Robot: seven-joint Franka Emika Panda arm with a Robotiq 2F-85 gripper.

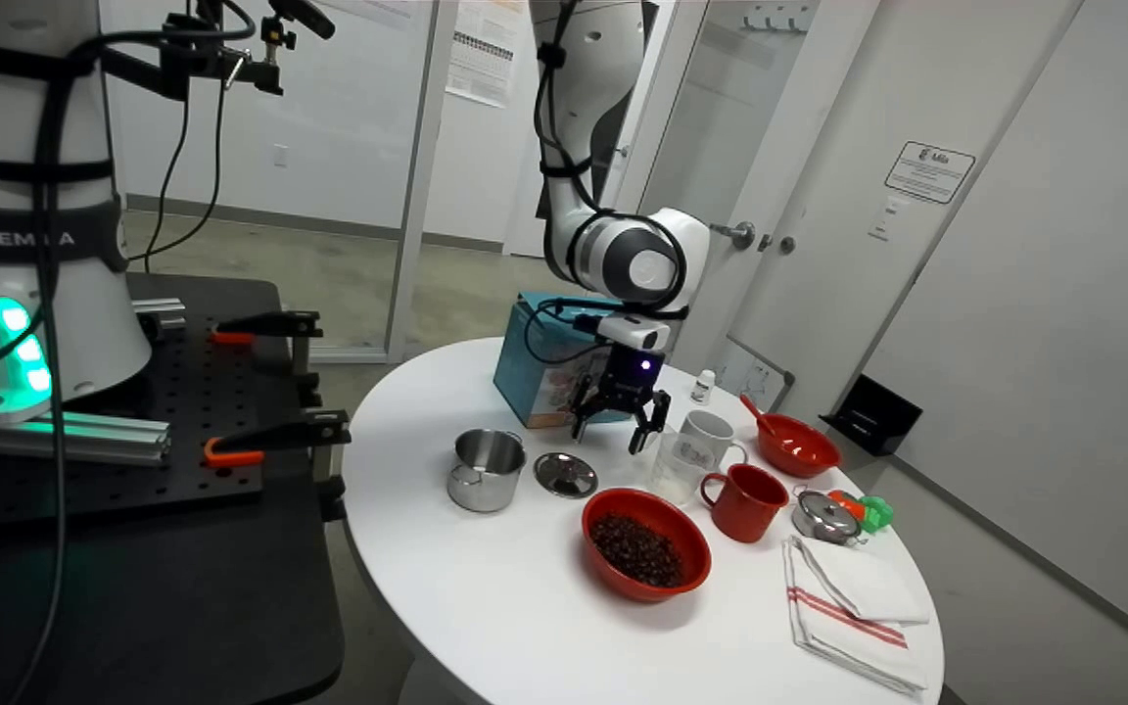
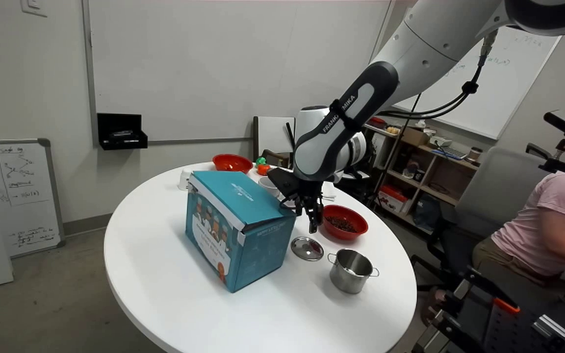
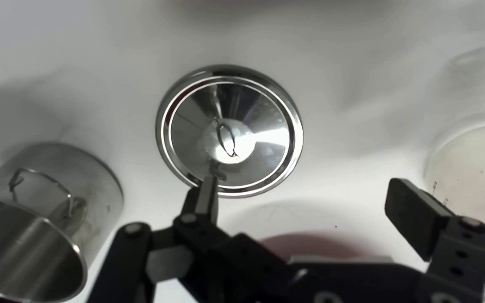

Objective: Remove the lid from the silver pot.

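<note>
Gripper (image 3: 303, 187) over table (image 1: 525, 627), jaws wide apart, empty; in an exterior view I see the lid (image 1: 566, 476) lying just right of the silver pot (image 1: 484, 493).

chunky teal box (image 2: 243, 235) on a round white table (image 2: 165, 294), red bowl (image 1: 662, 507) with a bunch of dark bean-like bits (image 1: 634, 550), plain red mug (image 1: 748, 504), red-striped white towel (image 1: 848, 612) folded up, little white bottle (image 1: 703, 388)

The pot (image 1: 486, 484) and lid (image 3: 234, 132) are glossy metal, the towel (image 1: 846, 615) seemingly matt cloth
</note>
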